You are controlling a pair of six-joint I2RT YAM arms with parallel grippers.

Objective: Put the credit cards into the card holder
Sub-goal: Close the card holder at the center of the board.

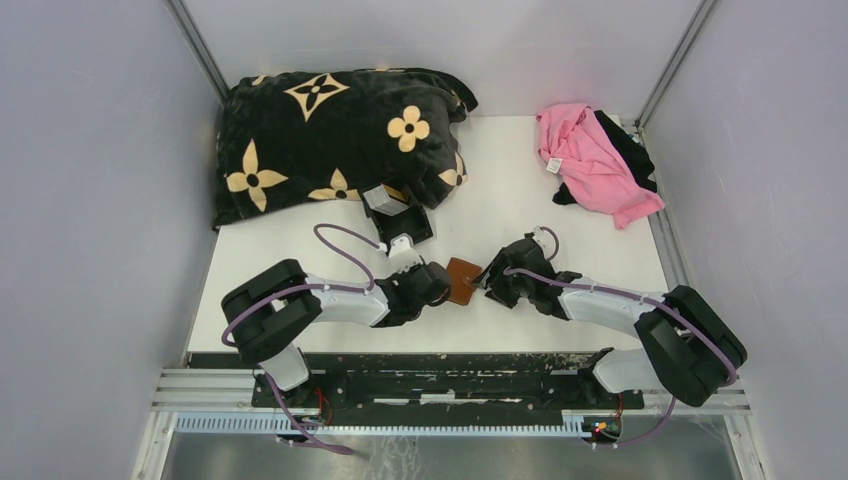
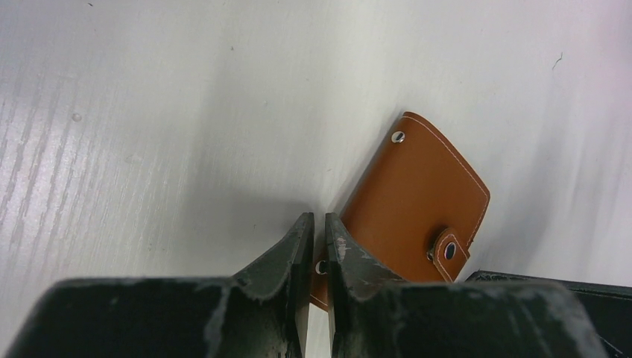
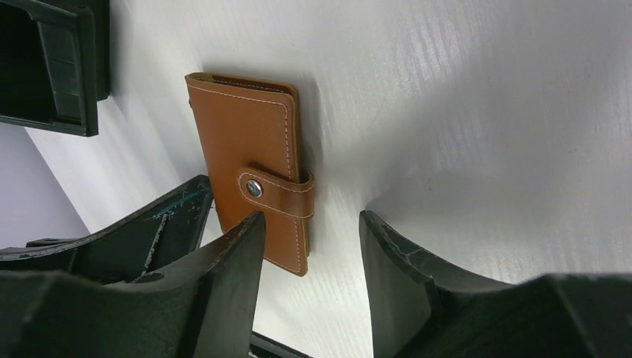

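– Toward the table's near edge, dead centre, lies the wallet [image 1: 462,280], snapped shut, right between my two grippers.
– And your fingers?
– Left gripper [image 2: 317,224]: nearly pressed together, tips over the wallet's corner. Whether they pinch it, I cannot tell. Right gripper [image 3: 309,224]: half open, just beside the tab.
– What worries you?
– A tug at that tab could drag the whole wallet, or knock my wrists together. The cards [image 1: 383,199] sit in the tray [image 1: 412,222], near the blanket [image 1: 330,130].
– Room?
– Bare table toward the far edge and the right side.

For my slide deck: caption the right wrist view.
Open right gripper beside the snapped-shut wallet on the white table.
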